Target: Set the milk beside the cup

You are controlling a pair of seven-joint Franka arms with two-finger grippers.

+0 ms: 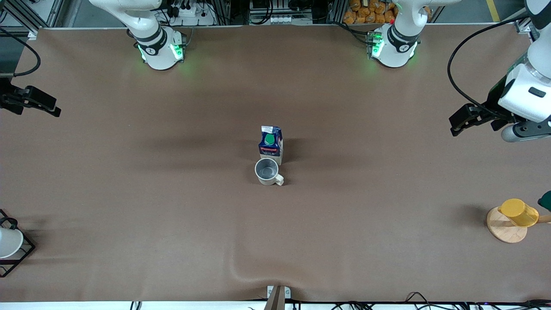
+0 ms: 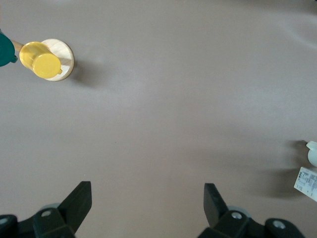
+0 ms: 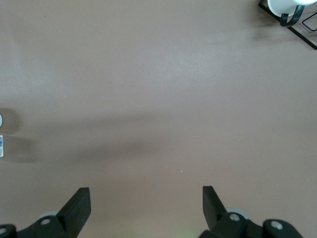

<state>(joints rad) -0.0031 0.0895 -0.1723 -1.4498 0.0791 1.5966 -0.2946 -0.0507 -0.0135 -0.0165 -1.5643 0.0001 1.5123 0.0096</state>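
Observation:
The milk, a dark blue carton with a green cap, stands upright mid-table. The cream-white cup stands right beside it, nearer to the front camera, almost touching it. My left gripper is open and empty, up over the table at the left arm's end, well away from both. In the left wrist view my left gripper is over bare table, with slivers of the milk and the cup at the frame's edge. My right gripper is open and empty over the right arm's end.
A yellow cup hangs on a wooden mug stand at the left arm's end, near the front camera. A white cup sits in a black wire rack at the right arm's end. The brown table cover has a wrinkle.

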